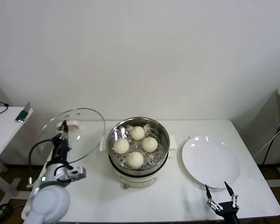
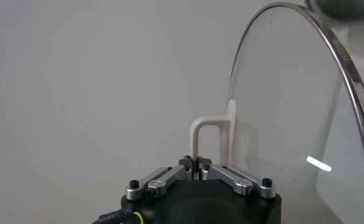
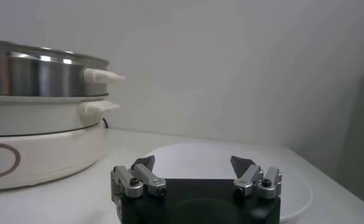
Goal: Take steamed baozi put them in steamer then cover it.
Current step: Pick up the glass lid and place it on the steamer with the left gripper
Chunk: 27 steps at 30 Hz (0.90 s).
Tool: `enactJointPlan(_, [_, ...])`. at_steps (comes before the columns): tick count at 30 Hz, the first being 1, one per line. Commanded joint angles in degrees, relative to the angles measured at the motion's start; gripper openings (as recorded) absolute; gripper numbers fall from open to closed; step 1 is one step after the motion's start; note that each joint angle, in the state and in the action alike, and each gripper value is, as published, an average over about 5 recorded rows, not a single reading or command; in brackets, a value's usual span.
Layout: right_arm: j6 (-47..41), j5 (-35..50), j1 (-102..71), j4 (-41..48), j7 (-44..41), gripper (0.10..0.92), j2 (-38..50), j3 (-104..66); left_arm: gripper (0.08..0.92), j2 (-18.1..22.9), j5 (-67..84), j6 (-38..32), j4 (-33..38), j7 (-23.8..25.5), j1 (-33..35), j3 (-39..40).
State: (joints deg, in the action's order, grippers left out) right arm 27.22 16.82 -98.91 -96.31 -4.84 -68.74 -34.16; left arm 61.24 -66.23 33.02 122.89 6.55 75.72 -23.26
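Already all four steamed baozi (image 1: 136, 145) sit in the steamer (image 1: 162, 131) mid-desk. Only covering remains: the left gripper (image 2: 196, 175), clenched on the cover (image 1: 86, 130) handle, holds it tilted beside the steamer. The right gripper (image 1: 220, 192) waits released near the plate (image 1: 210, 161).

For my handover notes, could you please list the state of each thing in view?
steamer: uncovered, four buns inside
steamed baozi: all in the steamer
cover: lifted, tilted, held by its handle
left gripper: shut on the handle
right gripper: open, empty, near the plate
plate: empty
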Motion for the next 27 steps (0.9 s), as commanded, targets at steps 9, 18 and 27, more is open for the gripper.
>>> enactJointPlan(9, [1.09,0.70,0.57,0.55,-0.25,0.823,0.22,0.18,0.132,2.54,-4.54,6.26,3.23,3.96,-5.84,12.83])
enactJointPlan(18, [2.36,1.26,0.43,1.51,-0.11,0.823,0.48,-0.40,0.132,9.53,-9.92,7.75,-2.11,6.46,-12.58,22.73])
enactJointPlan(27, [2.81,1.26,0.62,1.79,-0.04,0.823,0.01,-0.56,0.132,15.97,-13.98,8.31,-8.24,6.21,-14.71,27.46])
